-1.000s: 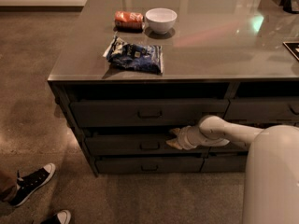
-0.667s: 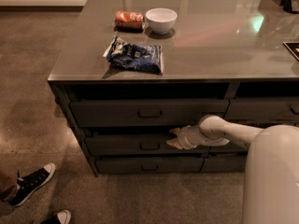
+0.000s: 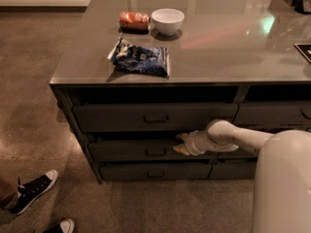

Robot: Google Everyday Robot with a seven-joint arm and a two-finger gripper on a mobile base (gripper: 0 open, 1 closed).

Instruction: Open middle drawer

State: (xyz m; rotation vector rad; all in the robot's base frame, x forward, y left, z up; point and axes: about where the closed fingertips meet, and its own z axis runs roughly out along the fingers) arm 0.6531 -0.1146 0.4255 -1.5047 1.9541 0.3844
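The middle drawer (image 3: pixel 146 150) is the wide dark grey one with a low front, second of three stacked under the left part of the counter. Its small pull (image 3: pixel 155 152) sits at the centre. My gripper (image 3: pixel 180 144) reaches in from the right on a white arm (image 3: pixel 228 135). It is at the drawer front's upper edge, a little right of the pull and not on it. Its two pale fingers (image 3: pixel 182 137) stand apart, open. A dark gap shows above the drawer front.
A top drawer (image 3: pixel 155 116) and a bottom drawer (image 3: pixel 155 171) flank it, with narrower drawers (image 3: pixel 272 114) to the right. On the counter (image 3: pixel 233 52) lie a blue snack bag (image 3: pixel 141 57), a white bowl (image 3: pixel 167 21) and an orange packet (image 3: pixel 134 19). A person's sneakers (image 3: pixel 34 191) stand at lower left.
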